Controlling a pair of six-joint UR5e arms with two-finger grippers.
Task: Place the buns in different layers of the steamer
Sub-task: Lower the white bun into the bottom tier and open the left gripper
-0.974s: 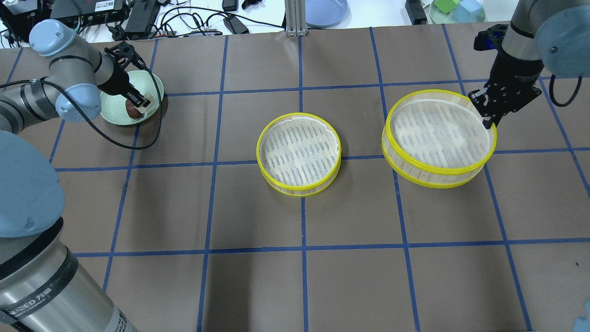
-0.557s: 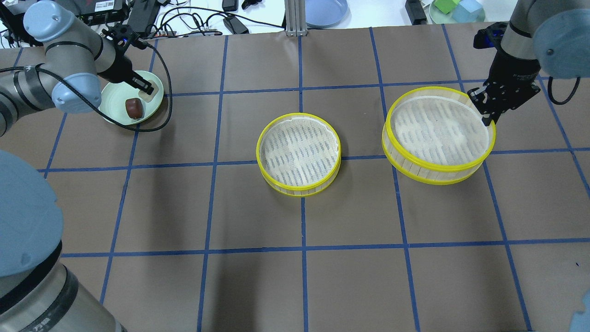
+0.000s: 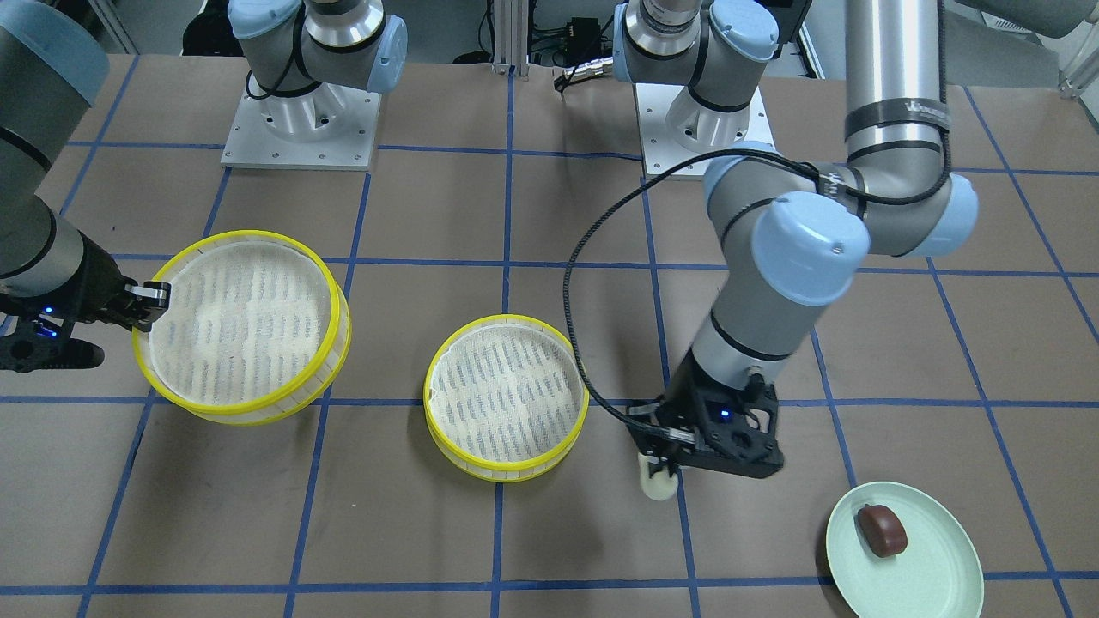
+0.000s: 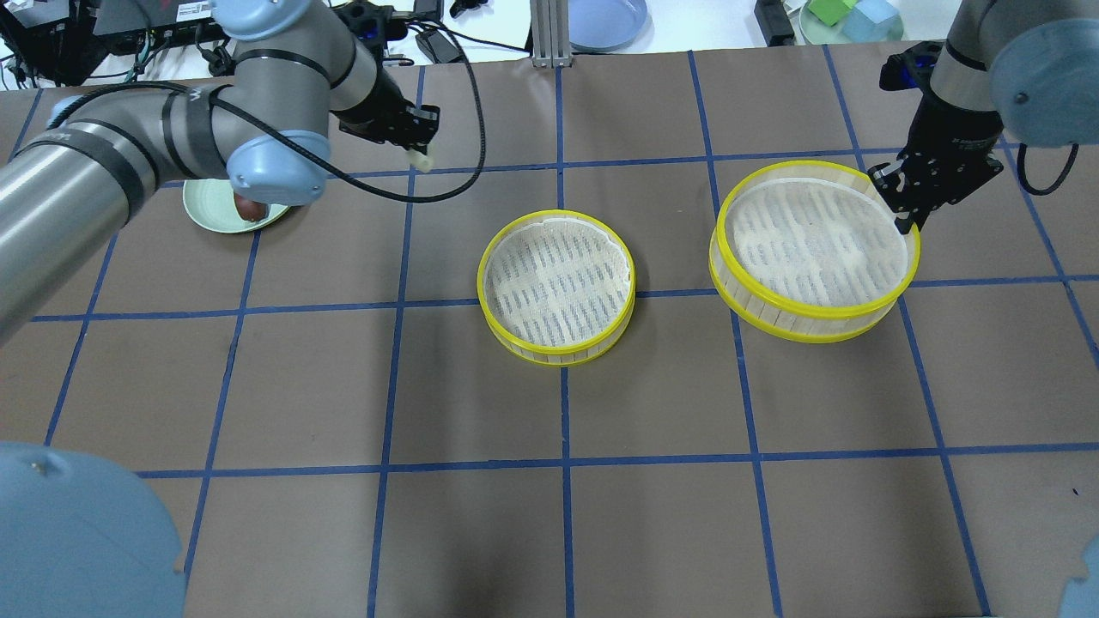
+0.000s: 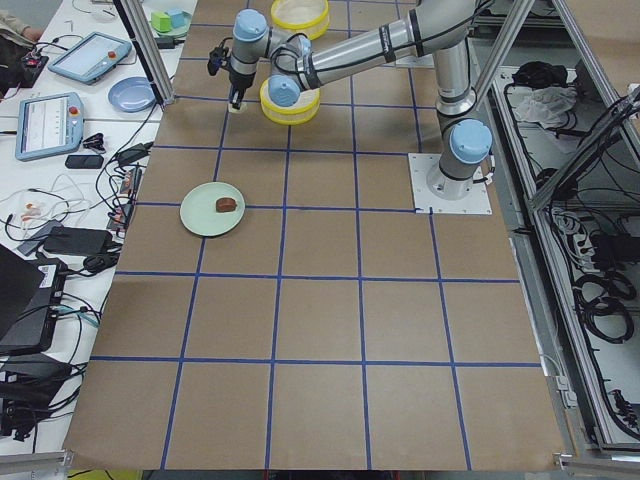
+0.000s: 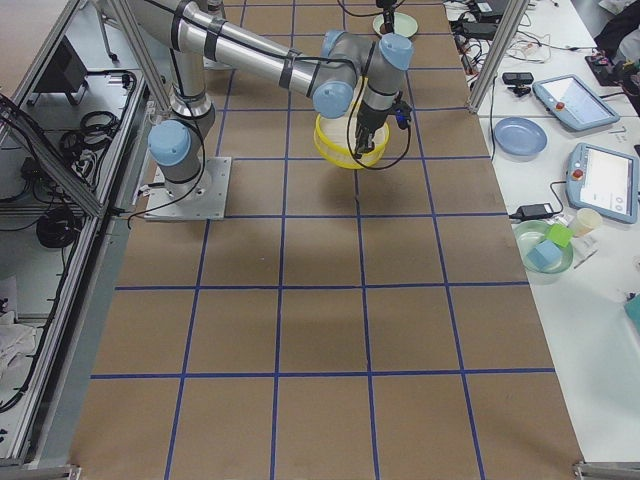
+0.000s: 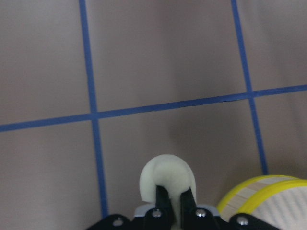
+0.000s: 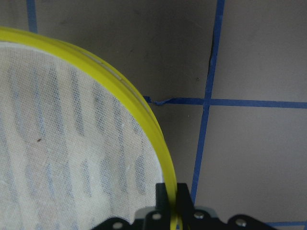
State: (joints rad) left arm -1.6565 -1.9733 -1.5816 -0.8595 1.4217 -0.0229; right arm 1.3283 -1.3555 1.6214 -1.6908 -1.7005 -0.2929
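Observation:
My left gripper (image 4: 418,152) is shut on the cream-white bun (image 4: 421,159) and holds it above the table, left of the middle steamer tray (image 4: 556,287). The bun also shows in the left wrist view (image 7: 168,177) and the front view (image 3: 658,486). The dark reddish-brown bun (image 3: 882,530) lies on the pale green plate (image 3: 927,575); in the overhead view my left arm hides most of it. My right gripper (image 4: 901,221) is shut on the yellow rim of the right steamer tray (image 4: 814,249) and holds it tilted, off the table; the right wrist view shows the rim (image 8: 144,120) between the fingers.
A blue plate (image 4: 607,19), cables and electronics (image 4: 258,34), and a green dish with blocks (image 4: 850,19) lie beyond the table's far edge. The two arm bases (image 3: 300,129) stand at the robot's side of the table.
My left gripper has lifted the cream-white bun off the green plate and carried it right, toward the middle tray. The right gripper and its tray have stayed practically still.

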